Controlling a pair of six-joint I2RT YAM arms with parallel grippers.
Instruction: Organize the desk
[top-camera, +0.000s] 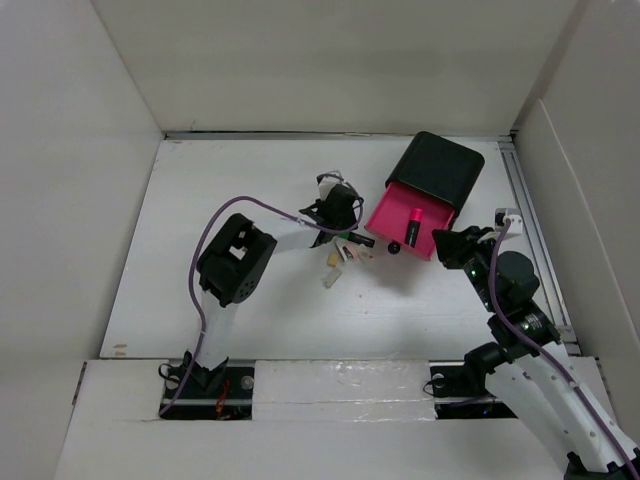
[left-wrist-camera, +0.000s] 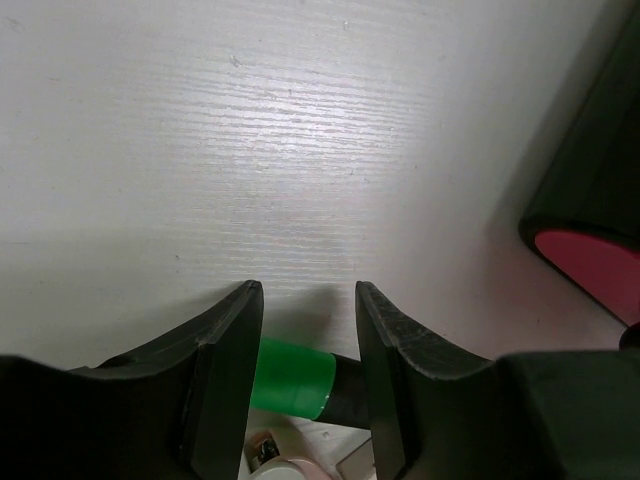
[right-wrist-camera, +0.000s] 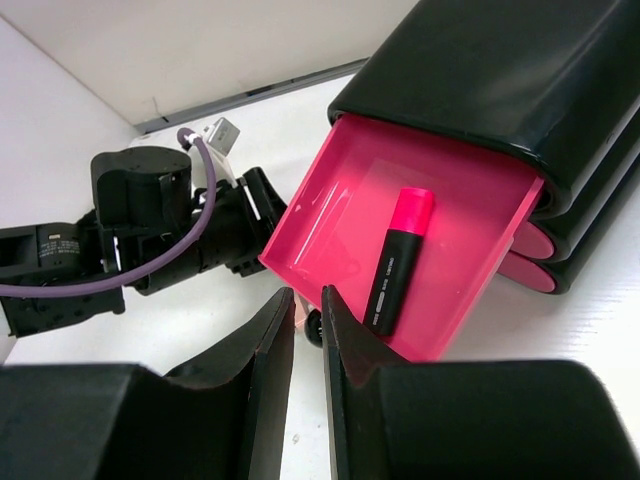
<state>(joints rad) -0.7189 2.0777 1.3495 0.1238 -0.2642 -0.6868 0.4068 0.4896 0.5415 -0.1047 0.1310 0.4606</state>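
The white desk holds a black box with pink drawers at the back right. Its top drawer is pulled out, and a pink highlighter lies in it, also in the right wrist view. My left gripper is low over the desk left of the drawer. Its jaws are open, and a black marker with a green cap lies across the gap just under the fingers. My right gripper is by the drawer's front corner, with its jaws almost together and empty.
Several small pale items lie on the desk just in front of my left gripper. A small black knob sits at the drawer's front edge. White walls border the desk at the left, back and right, and a rail runs along the right.
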